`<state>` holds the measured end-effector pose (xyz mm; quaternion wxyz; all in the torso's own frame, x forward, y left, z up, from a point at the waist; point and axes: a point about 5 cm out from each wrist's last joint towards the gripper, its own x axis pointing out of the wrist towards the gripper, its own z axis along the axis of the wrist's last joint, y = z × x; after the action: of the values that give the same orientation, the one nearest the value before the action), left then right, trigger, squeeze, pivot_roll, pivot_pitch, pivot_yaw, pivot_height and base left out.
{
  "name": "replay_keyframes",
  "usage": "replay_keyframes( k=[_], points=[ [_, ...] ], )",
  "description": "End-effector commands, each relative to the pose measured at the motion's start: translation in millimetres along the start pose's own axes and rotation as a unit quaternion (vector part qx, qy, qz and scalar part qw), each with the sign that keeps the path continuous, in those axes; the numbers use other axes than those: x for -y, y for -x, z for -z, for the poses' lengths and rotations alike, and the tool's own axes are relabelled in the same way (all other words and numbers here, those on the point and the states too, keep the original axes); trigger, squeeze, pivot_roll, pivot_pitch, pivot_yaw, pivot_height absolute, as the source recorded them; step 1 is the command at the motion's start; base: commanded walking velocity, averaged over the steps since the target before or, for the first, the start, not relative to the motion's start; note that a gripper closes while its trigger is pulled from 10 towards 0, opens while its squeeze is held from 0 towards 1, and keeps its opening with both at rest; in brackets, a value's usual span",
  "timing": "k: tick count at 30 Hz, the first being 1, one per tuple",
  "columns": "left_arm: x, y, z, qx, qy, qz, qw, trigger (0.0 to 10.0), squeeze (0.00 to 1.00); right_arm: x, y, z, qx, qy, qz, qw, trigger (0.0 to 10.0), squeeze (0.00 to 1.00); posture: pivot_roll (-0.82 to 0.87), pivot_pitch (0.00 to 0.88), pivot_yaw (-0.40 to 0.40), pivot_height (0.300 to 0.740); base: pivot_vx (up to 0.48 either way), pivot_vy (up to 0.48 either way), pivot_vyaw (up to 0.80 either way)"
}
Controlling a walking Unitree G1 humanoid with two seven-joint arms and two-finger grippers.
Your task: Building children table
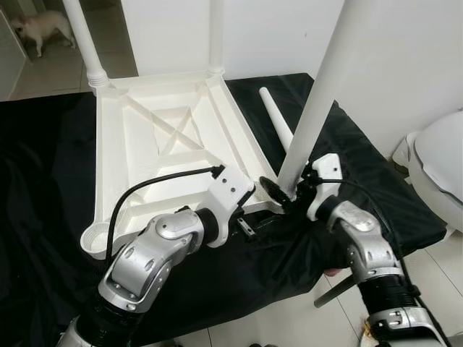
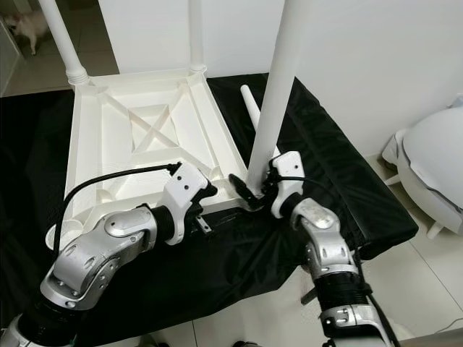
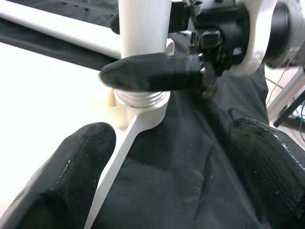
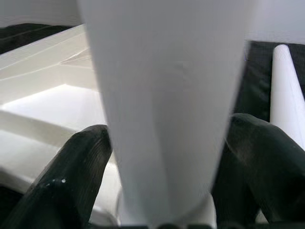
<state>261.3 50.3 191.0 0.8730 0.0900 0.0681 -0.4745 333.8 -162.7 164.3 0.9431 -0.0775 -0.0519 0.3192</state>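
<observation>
A white children's table top [image 1: 105,166] lies upside down on a black cloth. Two white legs [image 1: 83,36] [image 1: 215,32] stand in its far corners. A third leg [image 1: 318,108] stands upright at the near right corner, and my right gripper [image 1: 286,194] is open around it just above its base. In the left wrist view its threaded end [image 3: 140,98] shows above the corner socket. My left gripper [image 3: 171,171] is open beside that corner, low over the cloth, holding nothing. A fourth leg [image 1: 278,123] lies loose on the cloth to the right of the table top.
The near left corner socket [image 1: 98,238] has no leg in it. A white rounded object [image 1: 441,159] stands on the floor to the right. A metal bar [image 1: 340,289] slants below the cloth's front edge. A dog [image 1: 43,29] is on the floor at the far left.
</observation>
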Motion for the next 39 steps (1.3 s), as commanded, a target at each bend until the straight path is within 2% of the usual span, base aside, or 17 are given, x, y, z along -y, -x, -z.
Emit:
replay_keyframes(
  k=[1,4,5,6,7,8,20,21,28,32,35,36,39],
  points=[
    [2.9,1.6,1.3,-0.002,-0.001,0.012,1.0,10.0,0.0,3.9,2.0,0.6,0.002,-0.003,-0.003,1.0,10.0,0.0,-0.03,0.067,-0.01,0.74,0.0,0.0,0.0],
    [2.5,1.4,0.5,-0.001,-0.001,0.011,1.0,10.0,0.0,14.2,6.2,4.3,-0.009,-0.002,-0.001,1.0,10.0,0.0,-0.03,0.068,-0.008,0.74,0.0,0.0,0.0],
    [2.6,1.2,0.1,-0.001,-0.001,0.011,1.0,10.0,0.0,15.9,6.8,5.2,-0.01,-0.003,0.0,1.0,7.5,0.0,-0.03,0.07,-0.009,0.74,0.0,0.0,0.0],
    [2.6,1.1,-0.2,0.0,-0.001,0.011,1.0,10.0,0.0,16.8,7.3,6.1,-0.009,-0.006,-0.001,1.0,2.7,0.0,-0.03,0.07,-0.009,0.74,0.0,0.0,0.0],
    [2.6,1.1,-0.2,0.0,-0.001,0.011,1.0,10.0,0.0,16.8,7.3,6.1,-0.009,-0.006,-0.001,1.0,2.7,0.0,-0.03,0.07,-0.009,0.74,0.0,0.0,0.0],
    [2.6,1.1,-0.2,0.001,-0.001,0.011,1.0,10.0,0.0,16.7,7.5,7.3,-0.009,-0.008,-0.004,1.0,0.0,0.0,-0.03,0.072,-0.007,0.74,0.0,0.0,0.0],
    [4.0,0.7,-1.2,0.004,0.004,0.011,1.0,10.0,0.0,13.9,5.6,15.7,-0.006,-0.03,-0.012,0.999,0.0,0.0,-0.02,0.073,-0.005,0.74,0.0,0.0,0.0],
    [4.0,0.8,-1.3,0.004,0.005,0.011,1.0,10.0,0.0,13.9,4.5,16.7,-0.012,-0.031,-0.004,0.999,10.0,0.0,-0.02,0.077,-0.006,0.74,0.0,0.0,0.0],
    [3.5,1.5,-0.3,0.001,0.007,0.008,1.0,10.0,0.0,12.8,1.7,17.1,-0.012,-0.039,0.036,0.998,10.0,0.0,-0.02,0.087,-0.006,0.74,0.0,0.0,0.0],
    [4.1,2.3,-0.2,0.001,0.008,0.008,1.0,10.0,0.0,11.5,-0.5,15.5,-0.008,-0.049,0.084,0.995,10.0,0.0,-0.02,0.094,-0.008,0.74,0.0,0.0,0.0],
    [3.8,2.7,0.0,0.001,0.009,0.007,1.0,10.0,0.0,6.9,-2.0,14.3,-0.003,-0.051,0.102,0.993,10.0,0.0,-0.02,0.096,-0.007,0.74,0.0,0.0,0.0],
    [4.0,2.1,-0.3,0.001,0.009,0.008,1.0,10.0,0.0,-0.3,-4.5,12.0,0.005,-0.058,0.131,0.99,10.0,0.0,-0.02,0.096,-0.005,0.74,0.0,0.0,0.0],
    [3.9,1.6,-0.5,0.001,0.009,0.009,1.0,10.0,0.0,-6.7,-7.3,9.2,0.014,-0.071,0.165,0.984,10.0,0.0,-0.03,0.095,0.001,0.74,0.0,0.0,0.0]
  ],
)
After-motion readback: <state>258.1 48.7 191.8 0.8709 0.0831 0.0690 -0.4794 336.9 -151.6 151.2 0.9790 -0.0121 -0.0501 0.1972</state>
